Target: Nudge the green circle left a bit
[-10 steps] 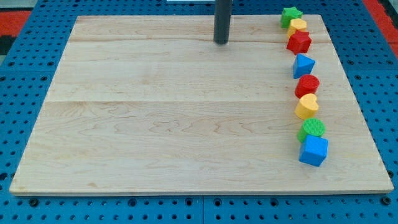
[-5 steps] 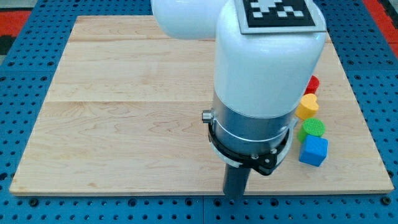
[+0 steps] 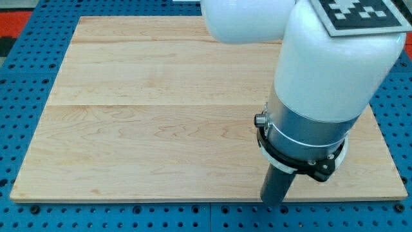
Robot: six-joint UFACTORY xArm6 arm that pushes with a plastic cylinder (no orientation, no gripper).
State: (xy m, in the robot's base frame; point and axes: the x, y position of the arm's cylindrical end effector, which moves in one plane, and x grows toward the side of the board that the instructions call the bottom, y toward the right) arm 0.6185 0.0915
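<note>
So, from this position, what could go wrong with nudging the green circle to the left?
1. The arm's white body covers the view's right side, so no block shows now; I cannot confirm where the green circle is.
2. My tip sits at the wooden board's bottom edge, so it may need a long approach and could bump blocks I cannot see.

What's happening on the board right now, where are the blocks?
The arm fills the view's right side and hides the whole spot where blocks would be; no block, including the green circle, shows at this moment. My tip is down near the wooden board's bottom edge, right of centre. Whether it touches any block cannot be told from this view.
</note>
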